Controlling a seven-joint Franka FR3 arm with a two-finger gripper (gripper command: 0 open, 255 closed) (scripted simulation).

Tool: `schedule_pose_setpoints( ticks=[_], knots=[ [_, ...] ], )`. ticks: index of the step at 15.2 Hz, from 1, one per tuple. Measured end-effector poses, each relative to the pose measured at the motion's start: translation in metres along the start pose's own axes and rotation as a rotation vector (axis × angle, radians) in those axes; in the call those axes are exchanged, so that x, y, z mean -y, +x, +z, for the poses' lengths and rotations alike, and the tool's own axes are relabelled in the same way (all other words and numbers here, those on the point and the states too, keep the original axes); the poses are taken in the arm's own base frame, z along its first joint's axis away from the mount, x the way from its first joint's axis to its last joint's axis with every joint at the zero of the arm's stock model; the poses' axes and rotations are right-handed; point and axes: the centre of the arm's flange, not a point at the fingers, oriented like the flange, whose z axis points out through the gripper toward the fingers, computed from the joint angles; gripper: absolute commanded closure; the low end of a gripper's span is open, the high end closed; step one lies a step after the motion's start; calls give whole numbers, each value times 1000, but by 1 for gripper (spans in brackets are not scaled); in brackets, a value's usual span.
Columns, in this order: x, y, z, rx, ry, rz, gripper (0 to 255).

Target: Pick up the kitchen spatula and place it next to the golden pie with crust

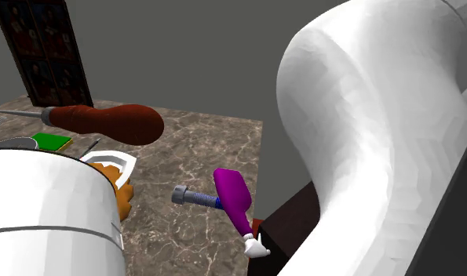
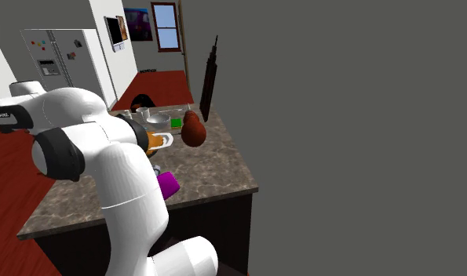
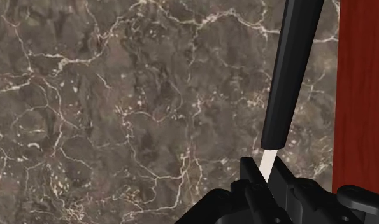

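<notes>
My gripper (image 3: 266,170) is shut on the spatula (image 3: 290,76), clasping its thin white neck between the two black fingers. The spatula's long black part runs straight away from the fingertips over the brown marble countertop (image 3: 118,108). A strip of red floor (image 3: 363,95) shows beside it, so the counter's edge is close. The golden pie (image 1: 123,188) sits in a white dish, half hidden behind a white arm link in the shoulder view. It also appears in the second exterior view as the orange pie (image 2: 155,141) just past the arm.
A screwdriver with a red-brown handle (image 1: 106,121), a green block (image 1: 51,140), a grey and blue bolt (image 1: 194,197) and a purple toy (image 1: 235,200) lie on the counter. Bowls (image 2: 157,119) stand at the far end. The arm's big white links block much of the shoulder view.
</notes>
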Motion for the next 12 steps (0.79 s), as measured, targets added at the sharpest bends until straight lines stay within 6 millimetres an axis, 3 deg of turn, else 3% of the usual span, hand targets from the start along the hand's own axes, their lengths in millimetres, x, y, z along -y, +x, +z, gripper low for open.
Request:
schedule_pose_setpoints(
  ticks=[12],
  knots=[
    [0,4,64,0,0,0,255]
  ],
)
